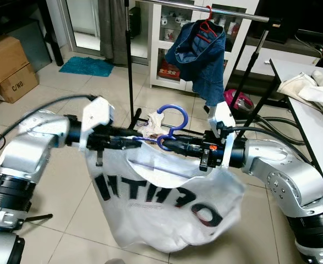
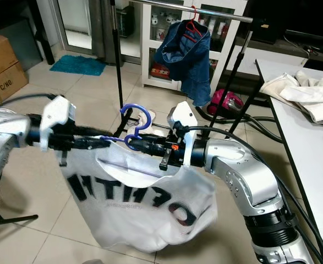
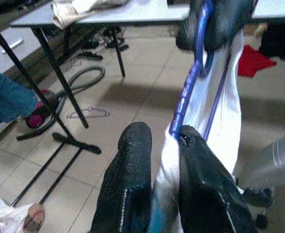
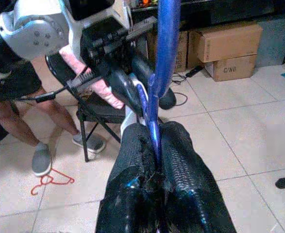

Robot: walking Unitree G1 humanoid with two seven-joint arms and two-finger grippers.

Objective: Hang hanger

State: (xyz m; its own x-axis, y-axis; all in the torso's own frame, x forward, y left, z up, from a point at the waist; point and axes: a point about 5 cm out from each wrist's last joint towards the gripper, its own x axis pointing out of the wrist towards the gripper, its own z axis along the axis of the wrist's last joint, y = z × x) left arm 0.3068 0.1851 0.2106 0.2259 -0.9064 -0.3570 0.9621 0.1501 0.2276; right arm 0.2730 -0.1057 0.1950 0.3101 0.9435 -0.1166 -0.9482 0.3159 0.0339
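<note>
Hanger (image 1: 169, 127), blue, level between both grippers out in front of the chest, hook curling upward, white shirt (image 1: 161, 192) with dark lettering draped from it and sagging toward the tiled floor (image 1: 56, 88). Left gripper (image 1: 136, 142) open around one shoulder of the hanger and the cloth, fingers (image 3: 132, 184) parted with fabric and blue wire between them. Right gripper (image 1: 169, 144) clamped just below the hook, fingers (image 4: 178, 160) nearly touching around the blue neck. Rail (image 1: 205, 9) well above and beyond, crossing the top of the head view, already carrying a denim garment (image 1: 202, 55) on a red hanger (image 1: 205, 27).

Advice for the step, as a judgement:
- Lift with both arms together, keeping the hanger level so the shirt does not slide off one shoulder.
- Aim the hook at bare rail to the robot's left of the denim, near enough to reach but apart from the red hanger.
- Carry the hook over the rail from the near side, then lower until it bears the weight.
- Hold the right grip firm at the neck to steer the hook; treat the left gripper as support only.
- Release the right once the hook sits.
- Watch the rack's black uprights (image 1: 129, 60) and the shirt hem against the legs below.
</note>
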